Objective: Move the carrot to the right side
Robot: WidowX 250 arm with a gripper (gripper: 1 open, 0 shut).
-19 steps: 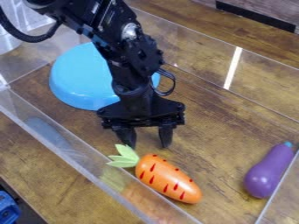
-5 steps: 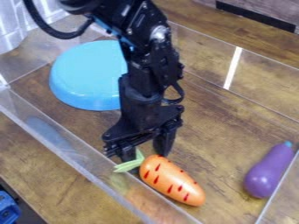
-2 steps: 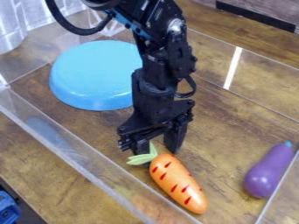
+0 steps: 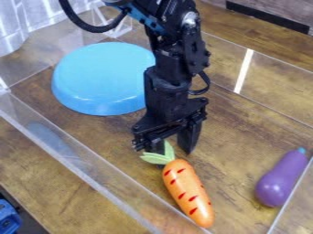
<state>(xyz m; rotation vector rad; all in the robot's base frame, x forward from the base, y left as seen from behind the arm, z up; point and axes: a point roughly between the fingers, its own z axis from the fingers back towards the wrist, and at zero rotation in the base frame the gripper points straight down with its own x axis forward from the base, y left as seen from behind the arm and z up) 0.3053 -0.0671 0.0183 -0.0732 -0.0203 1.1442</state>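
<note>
The single black arm reaches down from the top of the view, its upper links leaning from the upper left and its lower section hanging close to vertical. The wrist (image 4: 175, 78) sits above the wide, dark pincer (image 4: 170, 146), which points downward, its fingertips low and spread apart.

Single camera view: elevated, looking obliquely down onto the brown wood-grain tabletop (image 4: 73, 169), framing it at close range.

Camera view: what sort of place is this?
Probably a robot test bench or lab play area: a robot arm stands over a wood-look surface with a toy-like carrot and eggplant.
</note>
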